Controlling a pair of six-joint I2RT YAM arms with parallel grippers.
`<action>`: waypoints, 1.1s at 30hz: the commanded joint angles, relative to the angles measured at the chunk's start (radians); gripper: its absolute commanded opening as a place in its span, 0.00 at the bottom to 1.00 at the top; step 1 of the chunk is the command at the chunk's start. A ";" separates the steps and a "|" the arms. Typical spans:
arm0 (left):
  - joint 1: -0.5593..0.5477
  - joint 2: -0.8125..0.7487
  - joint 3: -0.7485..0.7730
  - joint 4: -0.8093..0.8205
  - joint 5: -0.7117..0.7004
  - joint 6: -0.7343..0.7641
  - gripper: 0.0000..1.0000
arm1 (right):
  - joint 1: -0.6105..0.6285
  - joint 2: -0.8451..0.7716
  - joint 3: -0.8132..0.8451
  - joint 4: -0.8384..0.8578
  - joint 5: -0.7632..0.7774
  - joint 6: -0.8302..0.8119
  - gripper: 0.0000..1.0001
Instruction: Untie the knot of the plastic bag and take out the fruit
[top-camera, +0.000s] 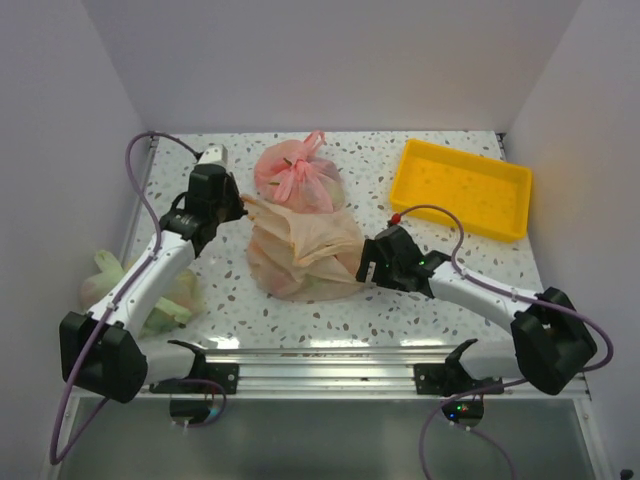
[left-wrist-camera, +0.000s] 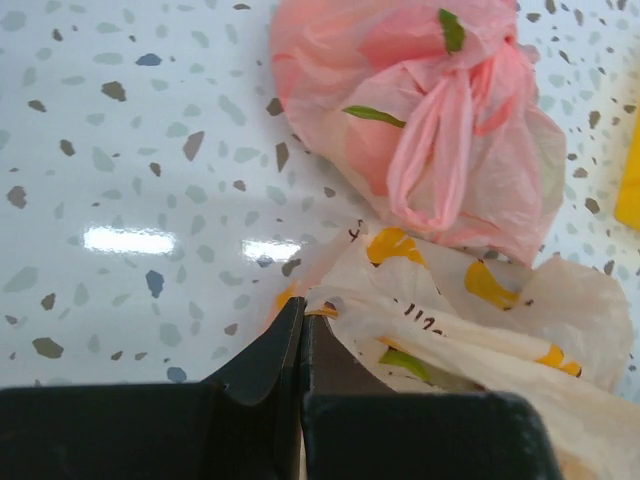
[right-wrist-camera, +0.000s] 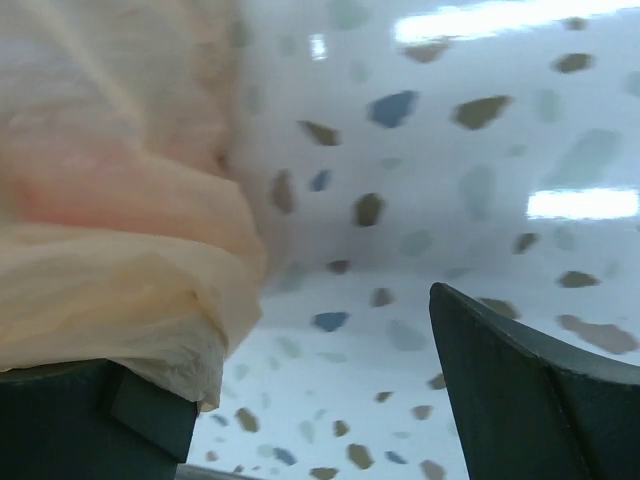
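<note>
One plastic bag (top-camera: 305, 250) | left tool (left-wrist-camera: 300, 312) clamped on its edge — wrist and top views | right tool (right-wrist-camera: 310, 350) apart

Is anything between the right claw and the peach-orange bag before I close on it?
Nothing visible. The right claw stands open right at the plastic bag, whose film drapes over one finger. The left claw is shut on the bag's film.

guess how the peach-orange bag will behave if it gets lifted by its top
Probably floppy: the plastic bag is thin, creased film sagging on the table, so it should drape rather than hold shape. Likely bottom-heavy, since its bulge sits low. The film at the shut left pincer looks thin, so a hard pull might slip or tear it.
</note>
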 joint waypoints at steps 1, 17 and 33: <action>0.066 0.016 0.013 0.040 -0.051 0.029 0.00 | -0.109 -0.044 -0.084 0.027 0.011 -0.066 0.88; 0.071 -0.005 0.018 0.165 0.343 0.073 0.76 | -0.113 -0.196 0.268 -0.119 -0.205 -0.529 0.93; -0.175 -0.117 0.036 0.100 0.349 0.245 1.00 | -0.113 0.109 0.462 -0.067 -0.291 -0.659 0.91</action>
